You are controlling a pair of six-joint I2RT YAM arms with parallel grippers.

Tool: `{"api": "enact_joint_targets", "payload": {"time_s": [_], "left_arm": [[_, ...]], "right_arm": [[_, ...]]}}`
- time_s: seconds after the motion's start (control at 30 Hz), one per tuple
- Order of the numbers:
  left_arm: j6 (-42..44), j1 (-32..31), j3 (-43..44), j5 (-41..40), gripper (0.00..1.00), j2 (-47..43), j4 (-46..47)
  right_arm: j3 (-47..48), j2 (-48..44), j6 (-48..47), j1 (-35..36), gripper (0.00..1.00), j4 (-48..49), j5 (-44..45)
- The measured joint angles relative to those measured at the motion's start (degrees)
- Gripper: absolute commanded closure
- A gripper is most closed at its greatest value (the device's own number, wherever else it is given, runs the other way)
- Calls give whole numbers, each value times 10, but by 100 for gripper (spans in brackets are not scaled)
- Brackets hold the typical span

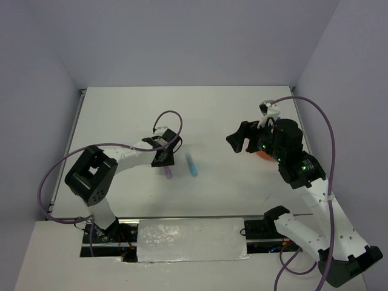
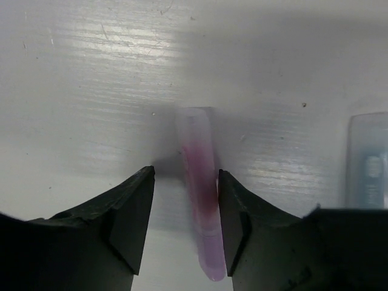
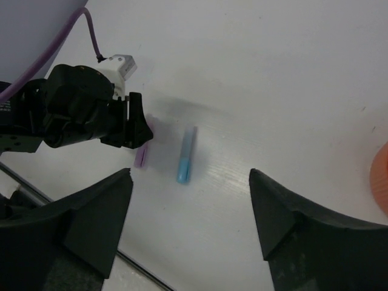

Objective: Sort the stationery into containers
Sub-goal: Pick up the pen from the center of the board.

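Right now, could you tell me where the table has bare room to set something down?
Freest: the far strip of the table along the back wall. Also bare: the gap between the blue marker and the right gripper. Crowded: the left gripper straddling the pink marker, and the orange cup under the right arm.

This is a robotics lab test cell. A bare white table fills the middle of the top view, boxed in by plain pale panels at the left, top and right. The left arm and right arm are bolted along the bottom edge. They trail purple cables, and exposed wiring sits at the lower left.
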Motion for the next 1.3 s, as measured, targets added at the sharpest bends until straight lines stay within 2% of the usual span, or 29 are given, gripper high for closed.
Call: {"api": "enact_joint_targets", "payload": {"time_s": [0.03, 0.17, 0.2, 0.27, 0.3, 0.33, 0.37, 0.5, 0.6, 0.7, 0.77, 0.87, 1.0, 1.2, 1.3], "left_arm": [[0, 2, -6, 0, 49, 0, 5], [-1, 10, -20, 5, 62, -1, 27], [0, 11, -21, 5, 70, -1, 35], [0, 16, -26, 7, 77, -2, 50], [2, 19, -28, 10, 83, -2, 56], [2, 23, -31, 11, 94, -3, 64], [2, 28, -34, 15, 100, -5, 73], [1, 42, -59, 37, 100, -25, 104], [-3, 46, -99, 51, 100, -71, 101], [-18, 41, -142, 60, 100, -171, 96], [-33, 35, -171, 71, 100, -271, 117], [-67, 27, -240, 101, 100, -436, 227], [-118, 17, -352, 144, 100, -570, 392], [-169, 12, -455, 192, 100, -621, 536], [-184, 12, -474, 212, 100, -622, 602]], "right_arm": [[-5, -1, 0, 0, 1, 3, -2], [-40, -10, 1, 3, 0, 23, -15], [-50, -13, 2, 4, 0, 31, -22], [-73, -15, 4, 5, 0, 48, -37], [-87, -15, 7, 6, 0, 61, -47], [-104, -15, 9, 8, 0, 77, -60], [-116, -15, 11, 10, 0, 84, -69], [-177, -17, 28, 31, 0, 130, -97], [-231, -28, 65, 71, 2, 199, -97], [-286, -23, 111, 143, 7, 280, -78], [-309, 2, 141, 193, 9, 329, -53], [-332, 51, 185, 240, 12, 422, -23], [-339, 125, 233, 257, 15, 551, -16], [-322, 201, 252, 309, 17, 685, -35], [-303, 232, 263, 323, 24, 742, -55]]}}
